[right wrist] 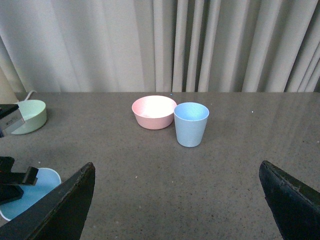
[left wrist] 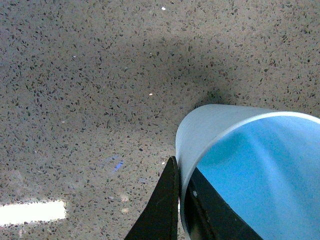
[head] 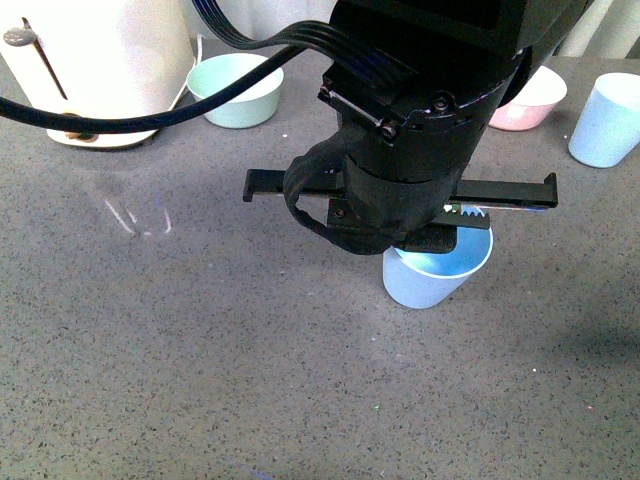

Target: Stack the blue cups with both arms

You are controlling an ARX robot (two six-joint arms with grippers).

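One light blue cup (head: 432,280) stands on the grey table under my left arm. My left gripper (head: 440,235) is shut on its rim, one finger inside the cup and one outside. The left wrist view shows the same cup (left wrist: 250,165) with the fingers (left wrist: 162,205) pinching its wall. The second blue cup (head: 606,120) stands upright at the far right; it also shows in the right wrist view (right wrist: 191,124). My right gripper (right wrist: 177,200) is open and empty, pointing toward that cup from a distance. The held cup shows there too (right wrist: 27,192).
A pale green bowl (head: 236,90) sits at the back left beside a white appliance (head: 100,60). A pink bowl (head: 530,98) sits at the back right, next to the second cup (right wrist: 154,111). Curtains hang behind the table.
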